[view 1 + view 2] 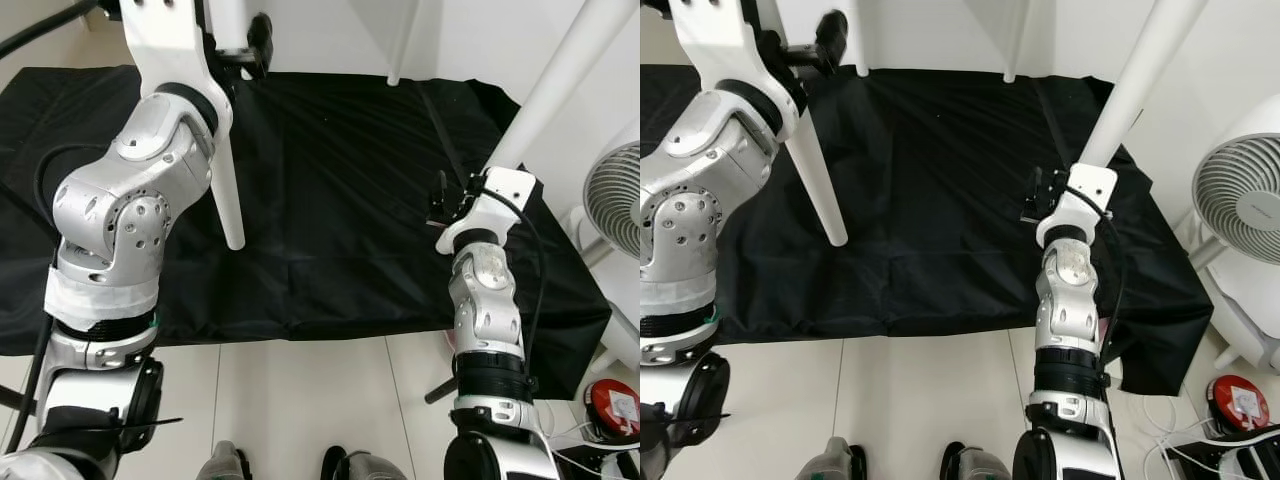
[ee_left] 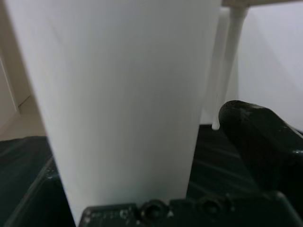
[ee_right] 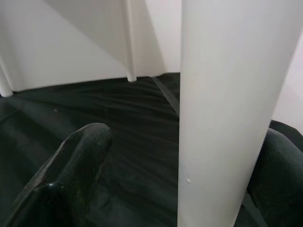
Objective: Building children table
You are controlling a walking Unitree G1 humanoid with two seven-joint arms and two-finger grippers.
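- Black cloth covers the floor ahead of me, laid over pale tiles; white walls close the far side.
- White fan stands at the right edge, just off the cloth; a red round object lies on the tiles near it, among cables.
- Children's table stands on the cloth with its white legs down; the top itself lies above the frame.
- Near left leg reaches the cloth at centre-left. My left tool sits high on this leg at the far left; in the left wrist view the leg lies against the tool's base, with one black finger beside it. Whether the fingers press the leg I cannot tell.
- Near right leg slants down toward my right tool, at the right of the cloth. In the right wrist view the leg passes between the two black fingers, which stand apart; the left one is clear of the leg.
- Two far legs touch the cloth near the wall.
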